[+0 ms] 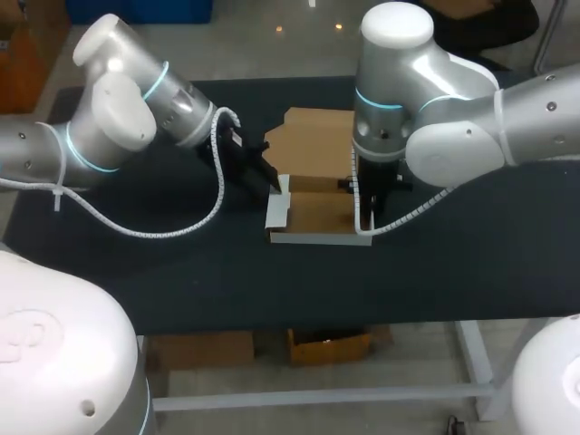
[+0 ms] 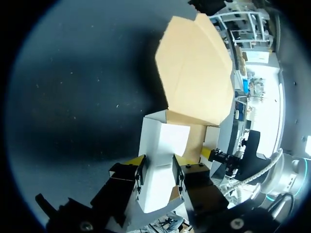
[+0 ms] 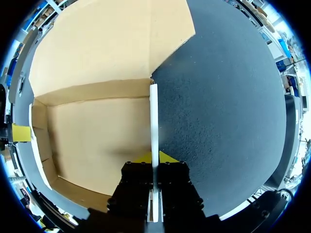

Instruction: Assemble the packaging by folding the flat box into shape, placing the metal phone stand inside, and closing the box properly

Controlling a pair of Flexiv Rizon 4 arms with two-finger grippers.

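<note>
The cardboard box point(image 1: 319, 211), brown inside and white outside, lies in the middle of the black table with its tray half formed. Its lid flap point(image 1: 313, 140) lies flat behind the tray. My left gripper point(image 1: 275, 187) is at the box's left end. In the left wrist view, that gripper point(image 2: 159, 164) is part open around the white left side flap point(image 2: 160, 145). My right gripper point(image 1: 361, 216) stands over the right wall. In the right wrist view, it point(image 3: 154, 158) is shut on the thin upright right wall point(image 3: 153, 116). The tray floor point(image 3: 97, 141) is bare. No metal phone stand shows.
The black mat point(image 1: 453, 263) covers the table around the box. My left arm's white coiled cable point(image 1: 163, 228) hangs low over the mat to the left of the box. The table's front edge point(image 1: 362, 324) runs well below the box.
</note>
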